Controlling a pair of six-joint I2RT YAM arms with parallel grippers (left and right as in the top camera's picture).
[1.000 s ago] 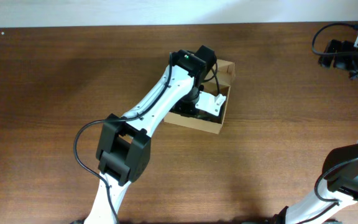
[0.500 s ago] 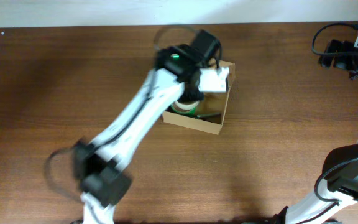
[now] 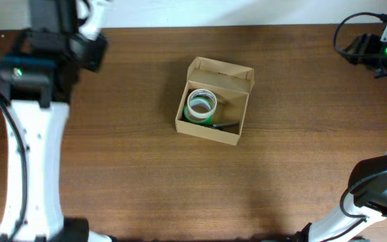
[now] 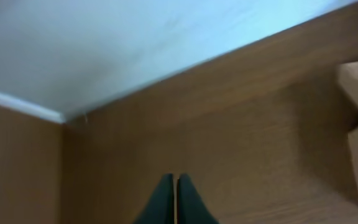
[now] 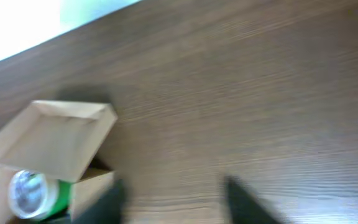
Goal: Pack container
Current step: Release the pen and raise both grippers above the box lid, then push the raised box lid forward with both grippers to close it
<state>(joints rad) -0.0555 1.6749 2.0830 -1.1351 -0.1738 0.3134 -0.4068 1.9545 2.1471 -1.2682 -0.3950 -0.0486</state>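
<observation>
**Box loaded, flap not yet shut**

The container [image 3: 210, 136] sits mid-table with its lid flap [image 3: 222, 72] standing up on the far side. Inside are a white-and-green tape roll [image 3: 201, 106] on the left and a slim dark object [image 3: 224, 125] toward the near right; what that object is cannot be told. Nothing else lies loose on the table [image 3: 126, 168], so the filling looks done and closing the flap is probably what remains. The left gripper [image 4: 175, 185], at the far left, has its fingers pressed together on nothing. The right gripper [image 5: 178, 198], at the far right, is about half open and empty.

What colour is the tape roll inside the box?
White on top, green below; the tape roll shows best in the right wrist view.
</observation>
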